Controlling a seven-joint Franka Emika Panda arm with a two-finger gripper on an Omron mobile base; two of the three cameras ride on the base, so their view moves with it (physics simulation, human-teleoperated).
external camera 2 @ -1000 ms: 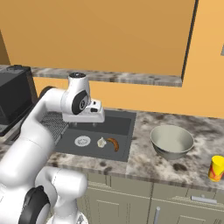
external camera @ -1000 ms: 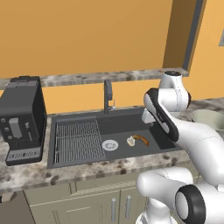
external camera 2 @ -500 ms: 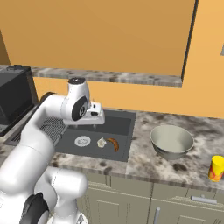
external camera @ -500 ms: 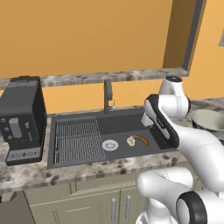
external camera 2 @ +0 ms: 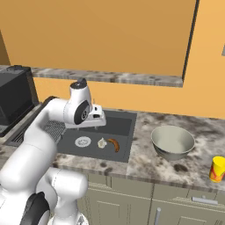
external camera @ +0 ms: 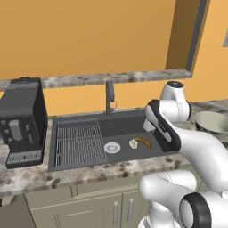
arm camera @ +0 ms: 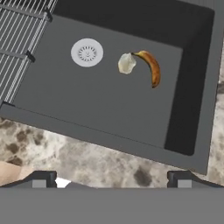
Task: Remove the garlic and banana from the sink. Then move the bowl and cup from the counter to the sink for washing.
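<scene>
The large dark grey rectangular sink (external camera: 124, 127) serves as the landmark. On its flat floor lies the small curved orange-yellow banana (arm camera: 151, 66) with brown ends (external camera: 144, 142) (external camera 2: 114, 144). In the hand view its long axis runs from an end beside the garlic, arcs away from the drain and ends toward the basin's near wall, the hollow of the curve facing the drain side. The small whitish-cream garlic bulb (arm camera: 126, 63) (external camera: 133, 143) (external camera 2: 102, 143) sits just beside that end, between the banana and the round silver drain (arm camera: 87, 52) (external camera: 111, 147) (external camera 2: 82, 141); whether bulb and fruit touch I cannot tell.

The ribbed wire rack (external camera: 79, 142) covers the sink's far-left part, beyond the drain. The dark faucet (external camera: 109, 95) stands at the sink's back rim. A black coffee machine (external camera: 22, 120) stands on the speckled stone counter (external camera 2: 184, 169) left of the sink. To the sink's right on that counter rests the wide grey metallic bowl (external camera 2: 172, 142) with a pale inside, and farther right the small bright yellow cup (external camera 2: 217, 168).

The two-finger gripper (arm camera: 111, 178) hangs above the sink's front rim, fingers spread wide and empty, nothing between it and the banana.
</scene>
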